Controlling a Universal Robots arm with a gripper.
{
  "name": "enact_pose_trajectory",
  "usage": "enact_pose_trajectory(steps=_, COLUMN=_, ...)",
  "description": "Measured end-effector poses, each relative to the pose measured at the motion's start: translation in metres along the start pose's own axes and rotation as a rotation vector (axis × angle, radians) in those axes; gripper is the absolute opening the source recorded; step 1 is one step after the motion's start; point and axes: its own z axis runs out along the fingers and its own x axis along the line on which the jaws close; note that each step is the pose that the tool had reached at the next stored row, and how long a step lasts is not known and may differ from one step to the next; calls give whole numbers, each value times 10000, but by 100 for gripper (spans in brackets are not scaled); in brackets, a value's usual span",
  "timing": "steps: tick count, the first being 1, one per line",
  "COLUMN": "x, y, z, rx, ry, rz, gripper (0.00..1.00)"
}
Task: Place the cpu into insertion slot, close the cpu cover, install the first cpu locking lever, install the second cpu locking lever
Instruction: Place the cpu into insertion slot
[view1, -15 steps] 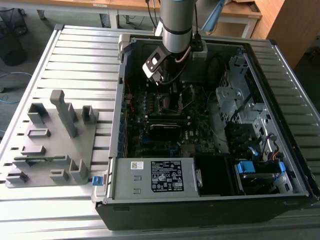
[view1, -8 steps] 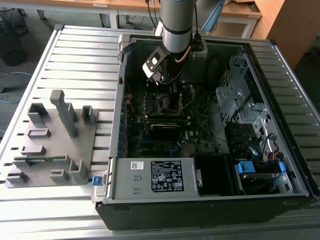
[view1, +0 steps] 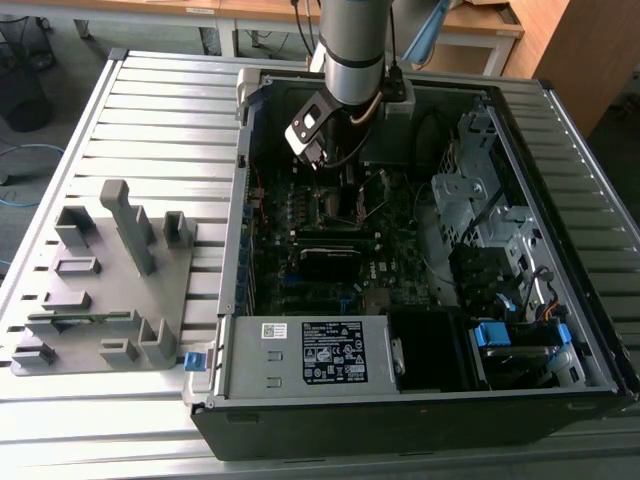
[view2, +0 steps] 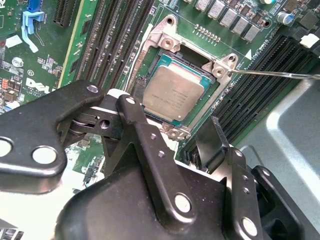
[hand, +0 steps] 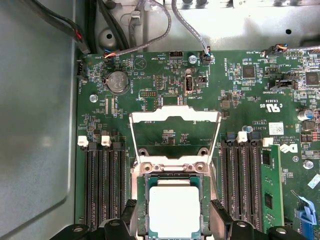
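The chip (hand: 175, 210) sits flat inside the square socket (hand: 142, 200) on the green circuit board (hand: 150, 75), its silver top showing in both wrist views, so the first step looks done. The claw (view2: 170, 112) hangs just above the socket with its black fingers (view2: 220, 145) apart, one on each side of the chip and gripping nothing. The metal cover frame (hand: 134, 140) is swung open off the socket, with bare board showing through its cut-out, so closing the cover appears to be the step in hand. A thin lever rod (view2: 280, 75) juts out from one corner of the socket, apparently not latched. Closing the cover probably calls for a push on the frame's free edge that folds it down evenly over the chip without knocking the chip, while keeping clear of the rod and the long black slots beside the socket.
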Motion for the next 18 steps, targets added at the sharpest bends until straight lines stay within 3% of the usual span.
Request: enact_pose_trajectory(steps=18, x=0, y=1, z=-19, rx=1, ry=-1, rz=0, gripper=67)
